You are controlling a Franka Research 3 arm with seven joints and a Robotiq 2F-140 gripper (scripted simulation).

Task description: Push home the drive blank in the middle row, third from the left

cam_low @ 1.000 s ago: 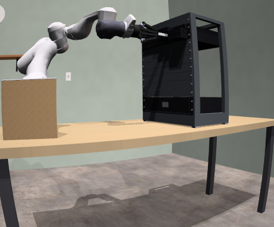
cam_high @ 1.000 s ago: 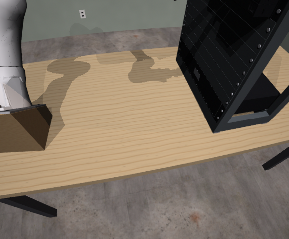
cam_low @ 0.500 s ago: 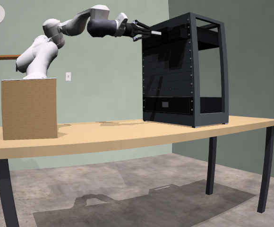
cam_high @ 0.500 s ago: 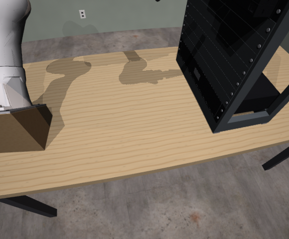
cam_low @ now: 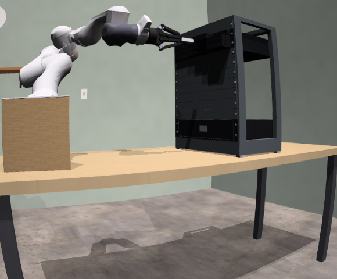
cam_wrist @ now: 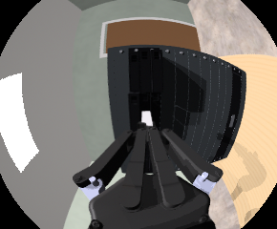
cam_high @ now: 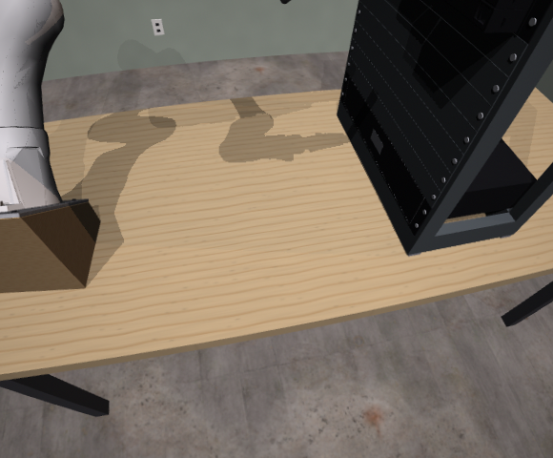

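Observation:
A tall black rack (cam_low: 227,86) stands on the right part of the wooden table; it also shows in the top view (cam_high: 444,113) and in the wrist view (cam_wrist: 171,98). The storage chassis sits near its top (cam_low: 204,45). Its drive blanks are too dark to tell apart. My gripper (cam_low: 187,39) is shut and empty. It reaches level from the left, with its pale fingertips at the chassis front near the top of the rack. In the wrist view the closed fingertips (cam_wrist: 148,118) point at the dark front panel. I cannot tell whether they touch it.
A brown box (cam_low: 36,133) under the arm's base stands at the table's left end. A small grey plate (cam_low: 203,128) marks the rack's bottom panel. The rack's right side is an open frame. A wooden shelf (cam_low: 0,70) hangs on the wall.

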